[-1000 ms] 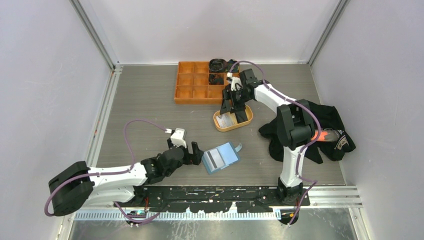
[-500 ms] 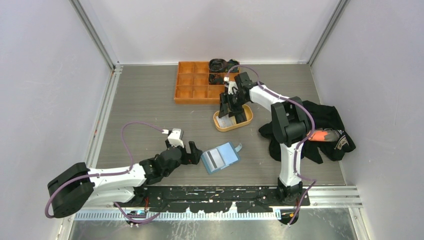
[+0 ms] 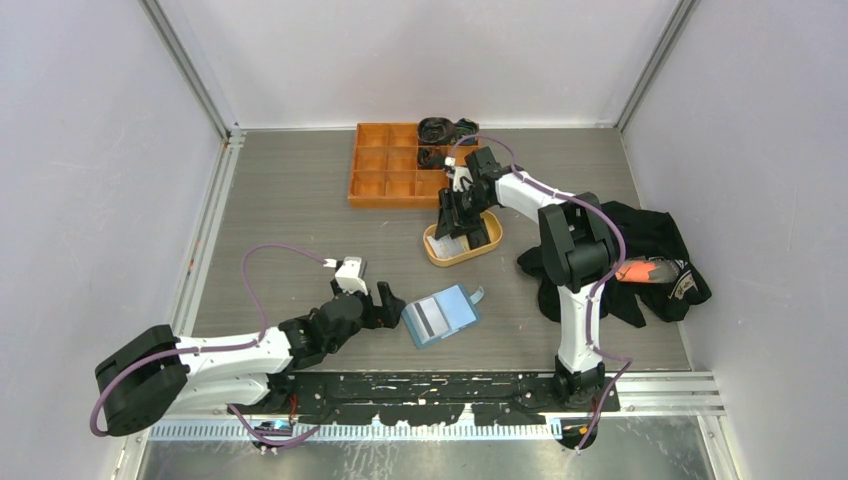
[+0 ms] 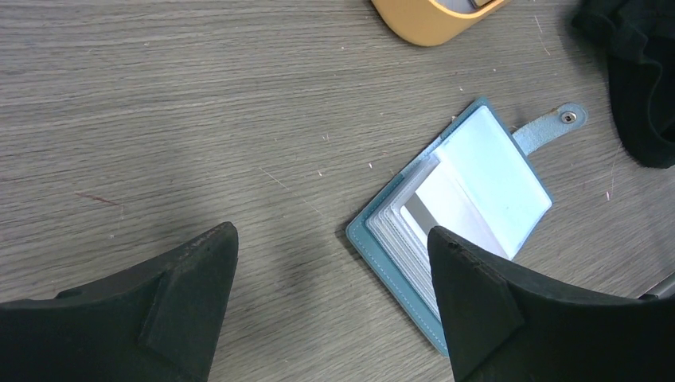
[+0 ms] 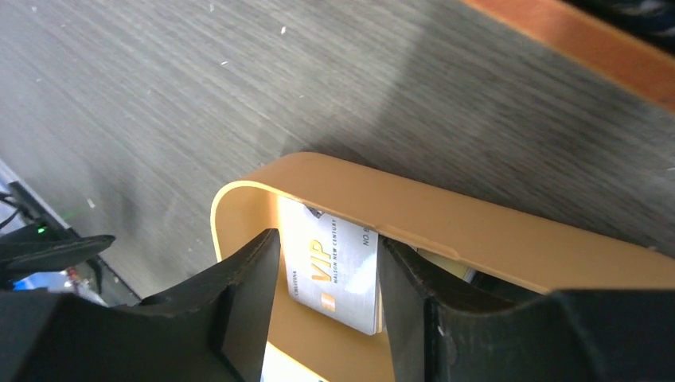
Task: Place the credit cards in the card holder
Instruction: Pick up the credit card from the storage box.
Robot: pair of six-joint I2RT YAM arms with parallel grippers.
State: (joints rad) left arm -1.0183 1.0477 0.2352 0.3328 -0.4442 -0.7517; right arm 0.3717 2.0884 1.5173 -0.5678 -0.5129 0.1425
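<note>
Pinch card [image 5: 334, 274] squarely, right gripper [image 5: 328, 248] astride it in dish [image 5: 477, 231], clamp unclear; lift toward holder [image 3: 442, 315] at 6 o'clock; left gripper [image 4: 330, 232] apart.

- Top view: the card holder [image 3: 441, 316] lies open on the table [image 3: 290, 210], just at 3 o'clock of my left gripper [image 3: 392, 304].
- The dish [image 3: 446, 260] sits at 12 o'clock of the card holder, well apart from it.
- The compartment tray [image 3: 385, 185] lies at 11 o'clock of the dish, near it.
- A credit card [image 5: 334, 274] stands in the dish, between the fingers of my right gripper [image 5: 328, 239].
- A cloth heap [image 3: 660, 235] lies at 3 o'clock of the dish.
</note>
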